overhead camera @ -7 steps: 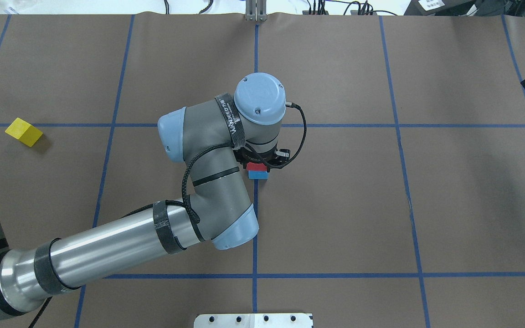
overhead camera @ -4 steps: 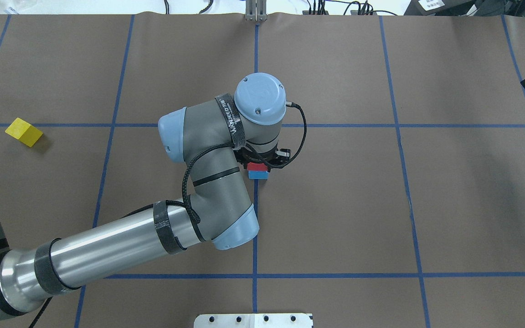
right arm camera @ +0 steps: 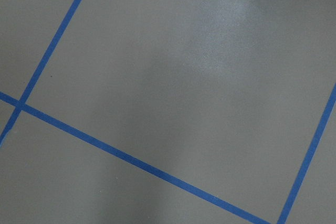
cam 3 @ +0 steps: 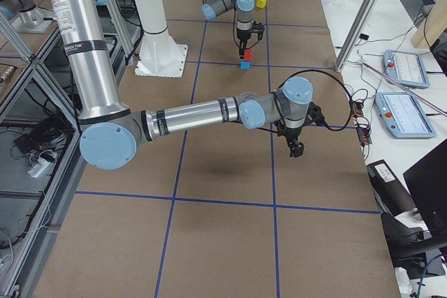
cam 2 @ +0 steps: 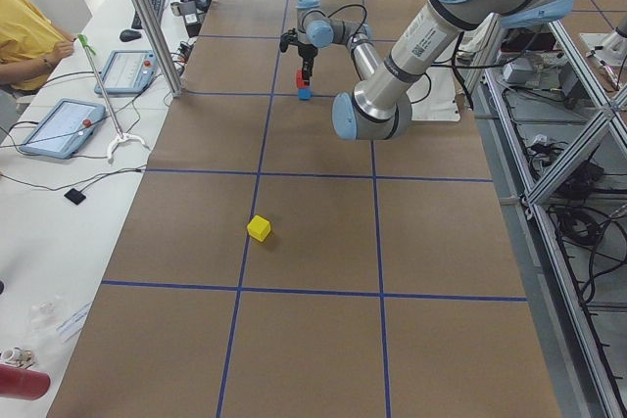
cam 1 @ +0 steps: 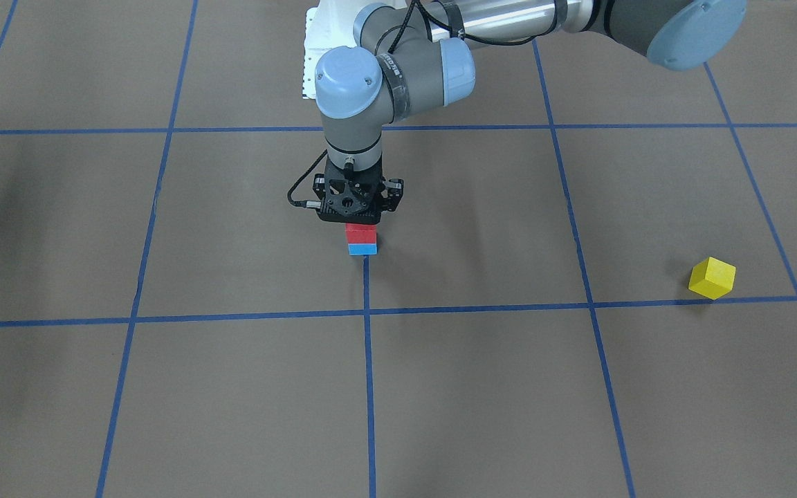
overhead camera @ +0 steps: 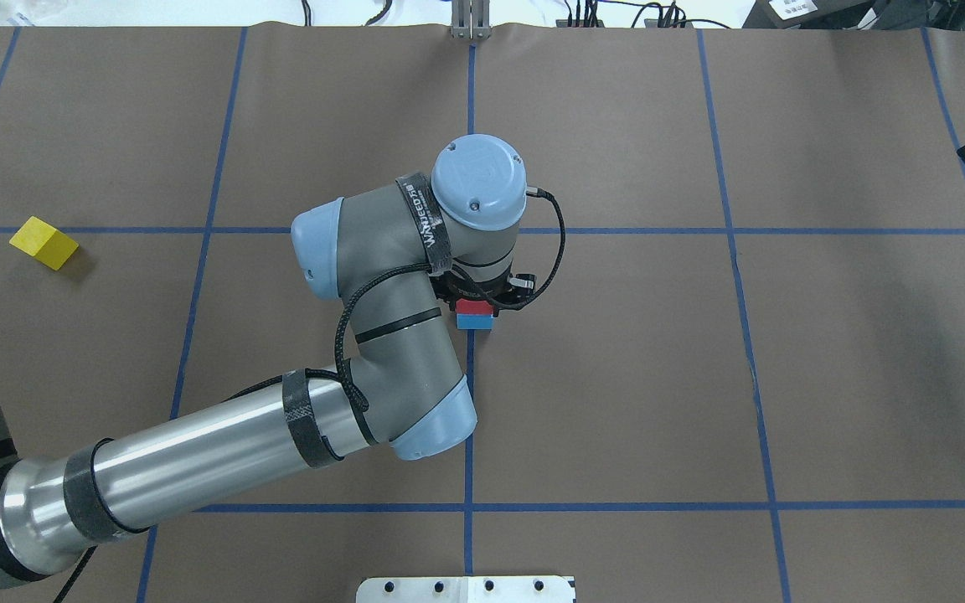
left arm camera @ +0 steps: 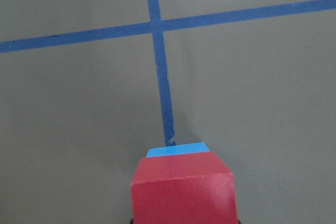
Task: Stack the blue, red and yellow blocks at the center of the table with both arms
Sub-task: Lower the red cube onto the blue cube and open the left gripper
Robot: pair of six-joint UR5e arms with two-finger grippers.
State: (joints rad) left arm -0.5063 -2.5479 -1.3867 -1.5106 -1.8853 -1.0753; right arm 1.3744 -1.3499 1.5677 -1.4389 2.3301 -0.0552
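The red block [cam 1: 361, 232] sits squarely on the blue block [cam 1: 362, 249] at the table's centre, on the blue tape line. My left gripper [cam 1: 361, 225] stands straight down over the stack, shut on the red block. The left wrist view shows the red block [left arm camera: 182, 190] close up, with the blue block's edge [left arm camera: 176, 151] beneath it. The yellow block [overhead camera: 43, 243] lies alone at the far left of the overhead view. My right gripper [cam 3: 297, 149] hovers over bare table far from the stack; I cannot tell whether it is open.
The brown table cover [overhead camera: 700, 377] carries a grid of blue tape lines. A white base plate [overhead camera: 466, 589] sits at the near edge. The left arm's elbow and forearm [overhead camera: 223, 452] stretch across the left half of the table.
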